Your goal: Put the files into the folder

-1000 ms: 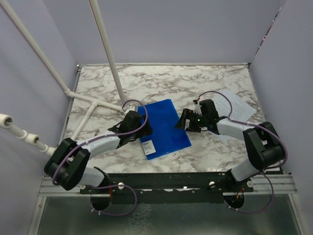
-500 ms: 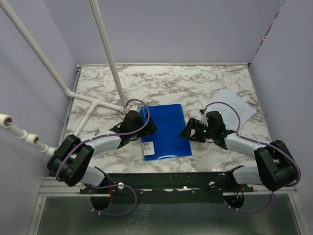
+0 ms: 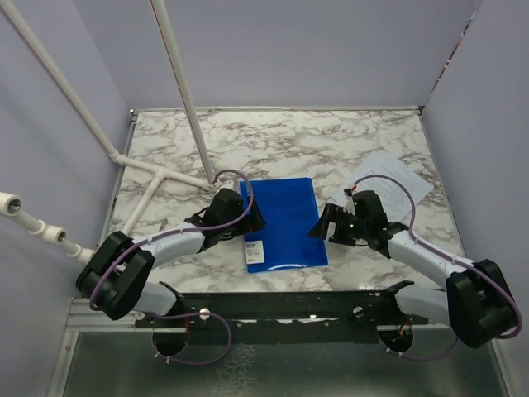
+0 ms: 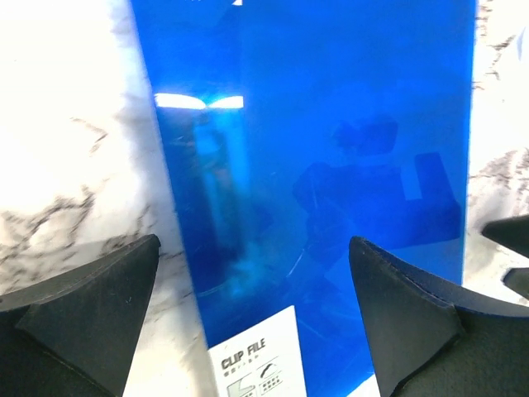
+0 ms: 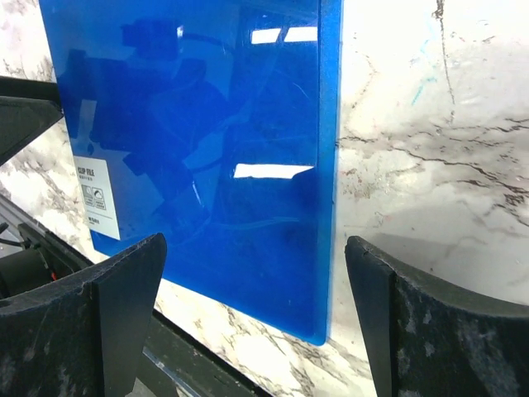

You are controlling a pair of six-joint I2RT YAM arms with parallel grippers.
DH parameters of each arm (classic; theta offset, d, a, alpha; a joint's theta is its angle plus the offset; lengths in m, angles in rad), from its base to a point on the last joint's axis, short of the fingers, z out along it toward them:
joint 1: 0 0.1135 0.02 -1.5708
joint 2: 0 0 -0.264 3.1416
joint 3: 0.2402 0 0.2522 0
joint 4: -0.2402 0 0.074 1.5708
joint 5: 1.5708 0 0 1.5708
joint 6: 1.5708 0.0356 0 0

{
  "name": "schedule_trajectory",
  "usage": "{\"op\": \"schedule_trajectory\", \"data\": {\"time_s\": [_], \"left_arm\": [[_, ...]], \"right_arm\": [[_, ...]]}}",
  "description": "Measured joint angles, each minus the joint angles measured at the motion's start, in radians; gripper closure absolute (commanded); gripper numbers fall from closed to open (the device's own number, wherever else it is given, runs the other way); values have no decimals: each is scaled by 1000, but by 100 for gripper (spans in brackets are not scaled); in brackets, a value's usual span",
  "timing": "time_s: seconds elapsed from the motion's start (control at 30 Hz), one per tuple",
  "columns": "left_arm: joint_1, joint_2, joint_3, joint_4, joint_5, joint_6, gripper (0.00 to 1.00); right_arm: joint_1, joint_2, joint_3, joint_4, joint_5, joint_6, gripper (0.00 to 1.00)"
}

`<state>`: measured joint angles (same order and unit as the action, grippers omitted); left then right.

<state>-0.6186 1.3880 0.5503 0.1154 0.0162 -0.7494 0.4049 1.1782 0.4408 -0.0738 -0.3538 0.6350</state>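
The blue folder (image 3: pixel 285 219) lies shut and flat on the marble table, near its front edge, with its white label (image 3: pixel 254 248) at the near left corner. My left gripper (image 3: pixel 249 218) stands open at the folder's left edge; in the left wrist view the folder (image 4: pixel 314 149) and label (image 4: pixel 260 360) fill the space between the fingers (image 4: pixel 417 318). My right gripper (image 3: pixel 323 225) is open at the folder's right edge (image 5: pixel 329 165), which runs between its fingers (image 5: pixel 430 322). The files (image 3: pixel 399 176), white printed sheets, lie at the right behind the right arm.
A white pipe frame (image 3: pixel 157 176) with an upright pole (image 3: pixel 183 91) stands at the left back. Purple walls close three sides. A black rail (image 3: pixel 289 302) runs along the table's near edge, just in front of the folder's front edge.
The folder has turned from a slant to square with the table and slid slightly nearer. The right gripper moved nearer and rightward along its edge, uncovering the files. Both grippers stayed open.
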Motion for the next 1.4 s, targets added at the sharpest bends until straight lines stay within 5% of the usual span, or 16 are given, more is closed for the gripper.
{"op": "schedule_trajectory", "data": {"time_s": [0.37,0.77,1.4], "left_arm": [[-3,-180,-58,-234,-62,-61,4],[4,-234,-155,-141,26,-122,41],[22,-240,-243,-30,73,-201,73]], "right_arm": [[0,-99,56,-135,19,-43,7],[0,-91,61,-149,4,-53,9],[0,-81,60,-122,-20,-44,11]]}}
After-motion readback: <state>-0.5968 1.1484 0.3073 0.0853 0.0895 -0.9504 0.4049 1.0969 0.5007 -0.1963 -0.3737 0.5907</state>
